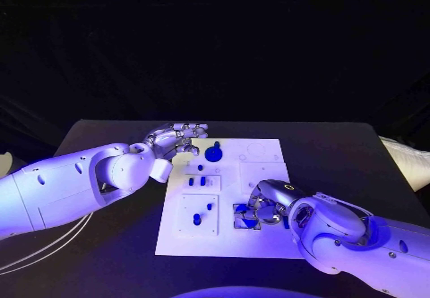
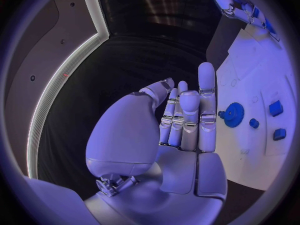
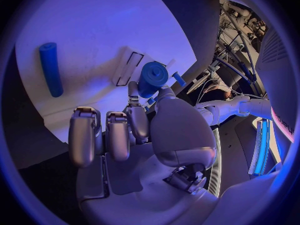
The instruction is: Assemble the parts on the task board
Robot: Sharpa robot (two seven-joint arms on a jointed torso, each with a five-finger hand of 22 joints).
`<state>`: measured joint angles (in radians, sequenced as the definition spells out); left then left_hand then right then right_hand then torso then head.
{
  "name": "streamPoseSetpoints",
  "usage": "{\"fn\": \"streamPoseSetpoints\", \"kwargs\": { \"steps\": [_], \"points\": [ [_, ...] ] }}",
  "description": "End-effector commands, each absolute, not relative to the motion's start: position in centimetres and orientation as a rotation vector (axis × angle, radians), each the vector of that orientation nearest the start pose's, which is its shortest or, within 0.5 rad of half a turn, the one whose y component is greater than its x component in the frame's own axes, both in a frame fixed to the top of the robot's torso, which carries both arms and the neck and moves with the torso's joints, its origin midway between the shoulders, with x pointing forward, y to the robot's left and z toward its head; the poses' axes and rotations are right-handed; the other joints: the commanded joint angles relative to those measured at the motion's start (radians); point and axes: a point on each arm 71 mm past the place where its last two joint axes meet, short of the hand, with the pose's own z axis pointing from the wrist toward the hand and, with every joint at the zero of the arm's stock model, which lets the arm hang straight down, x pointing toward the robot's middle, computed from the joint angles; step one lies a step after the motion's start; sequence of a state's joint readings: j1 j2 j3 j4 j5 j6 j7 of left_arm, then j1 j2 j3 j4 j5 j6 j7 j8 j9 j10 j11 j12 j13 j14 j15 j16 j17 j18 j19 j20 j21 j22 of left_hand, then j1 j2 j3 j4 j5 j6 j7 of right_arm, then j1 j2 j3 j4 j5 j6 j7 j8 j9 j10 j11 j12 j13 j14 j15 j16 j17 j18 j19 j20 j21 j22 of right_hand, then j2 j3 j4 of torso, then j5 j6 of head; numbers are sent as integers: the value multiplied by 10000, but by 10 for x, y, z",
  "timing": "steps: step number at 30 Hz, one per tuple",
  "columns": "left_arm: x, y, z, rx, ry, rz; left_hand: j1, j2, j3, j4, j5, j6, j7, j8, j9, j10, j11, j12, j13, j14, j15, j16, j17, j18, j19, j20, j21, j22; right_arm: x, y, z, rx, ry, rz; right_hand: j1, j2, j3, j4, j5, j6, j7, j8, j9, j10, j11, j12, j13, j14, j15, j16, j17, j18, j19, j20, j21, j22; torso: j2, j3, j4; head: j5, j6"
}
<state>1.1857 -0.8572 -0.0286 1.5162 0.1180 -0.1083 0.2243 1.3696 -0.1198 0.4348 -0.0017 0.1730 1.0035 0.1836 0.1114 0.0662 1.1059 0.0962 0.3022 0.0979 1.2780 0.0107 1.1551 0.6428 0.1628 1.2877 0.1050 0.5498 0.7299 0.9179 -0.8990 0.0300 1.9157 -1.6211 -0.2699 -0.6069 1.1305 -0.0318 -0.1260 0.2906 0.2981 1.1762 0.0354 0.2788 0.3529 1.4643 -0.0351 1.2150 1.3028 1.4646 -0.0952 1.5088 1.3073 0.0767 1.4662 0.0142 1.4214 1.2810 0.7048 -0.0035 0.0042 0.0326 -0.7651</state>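
Several blue parts (image 1: 202, 181) sit in the task board (image 1: 269, 245) recesses.

A dark bench (image 1: 340, 155) fills the middle of the head view, its far edge running across just above centre. Thin white cables (image 1: 40, 248) curve over the bench at the lower left of the frame. A pale, cushion-like object (image 1: 407, 162) sits at the right edge, just beyond the bench's right side. Black backdrop (image 1: 215, 56) covers the upper half.
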Motion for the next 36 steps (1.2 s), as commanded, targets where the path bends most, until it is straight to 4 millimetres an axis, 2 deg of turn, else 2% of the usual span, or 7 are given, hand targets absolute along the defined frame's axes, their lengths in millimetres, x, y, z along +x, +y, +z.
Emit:
{"fn": "streamPoseSetpoints", "kwargs": {
  "steps": [1,6,8,11,13,18,36],
  "points": [
    [481,200,-192,-12496,16771,-16972,-28,24,-7,-31,36,-74,-17,54,11,-75,32,72,6,-72,-5,33,-13,184,-70,3,58,9,363,-142,-245,-943,19545,4988,-158,0,-148,6,-170,-84,-31,14,32,-19,-54,11,4,841,-77,-1,1498,-165,-5,-78,-36,-19,-5,14,16,23,22],
    [480,199,-192,-12421,16919,-17006,-97,-3,-42,-6,25,-90,-5,57,11,-98,46,88,4,-77,9,36,-28,179,-79,12,62,9,363,-140,-245,-965,19542,5036,-782,-108,-557,30,-1478,-135,-33,63,190,-29,-46,-35,21,836,-77,-21,1480,-161,-14,-80,-62,-41,-11,5,5,47,32],
    [480,199,-193,-12416,16937,-16989,-97,-3,-42,-6,25,-90,-5,57,11,-98,46,88,4,-77,9,36,-28,179,-79,12,62,9,363,-140,-245,-939,19504,5079,-1139,-287,-648,55,-2039,-169,-26,70,245,-52,-38,-109,-12,832,-73,-36,1460,-156,-23,-79,-80,-64,-12,12,1,43,46],
    [480,200,-193,-12411,16948,-16978,-100,-3,-43,-5,25,-91,-5,57,11,-98,46,89,4,-77,10,37,-27,179,-79,13,62,9,363,-139,-244,-865,19417,5150,-1794,-683,-669,65,-2382,-250,4,48,295,-125,-22,-315,-133,810,-54,-97,1367,-139,-59,-74,-135,-148,-5,8,-1,35,58],
    [480,200,-194,-12399,16967,-16997,-110,-4,-47,-1,24,-92,-4,59,11,-101,47,93,4,-75,12,42,-22,179,-80,14,63,8,363,-139,-243,-818,19361,5192,-2318,-842,-539,75,-2431,-299,19,38,341,-159,-7,-410,-176,802,-42,-124,1336,-132,-78,-66,-167,-187,0,-2,-5,24,65],
    [480,200,-194,-12393,17011,-17011,-124,-8,-54,5,23,-95,-3,60,11,-106,49,98,4,-80,14,38,-37,178,-82,16,64,8,362,-140,-242,-776,19279,5217,-2505,-865,-473,76,-2440,-317,24,35,367,-171,-4,-455,-196,799,-39,-137,1321,-128,-84,-63,-182,-204,-5,-2,9,15,86],
    [480,202,-194,-12411,17002,-16974,-130,-3,-53,7,26,-99,-5,62,11,-111,48,104,4,-82,15,39,-42,179,-85,18,65,8,353,-146,-231,-960,18850,5301,-2607,-622,-277,59,-2394,-290,10,64,437,-102,-15,-315,-76,826,-43,-74,1439,-151,-37,-58,-126,-91,-1,1,0,34,66]
  ]
}}
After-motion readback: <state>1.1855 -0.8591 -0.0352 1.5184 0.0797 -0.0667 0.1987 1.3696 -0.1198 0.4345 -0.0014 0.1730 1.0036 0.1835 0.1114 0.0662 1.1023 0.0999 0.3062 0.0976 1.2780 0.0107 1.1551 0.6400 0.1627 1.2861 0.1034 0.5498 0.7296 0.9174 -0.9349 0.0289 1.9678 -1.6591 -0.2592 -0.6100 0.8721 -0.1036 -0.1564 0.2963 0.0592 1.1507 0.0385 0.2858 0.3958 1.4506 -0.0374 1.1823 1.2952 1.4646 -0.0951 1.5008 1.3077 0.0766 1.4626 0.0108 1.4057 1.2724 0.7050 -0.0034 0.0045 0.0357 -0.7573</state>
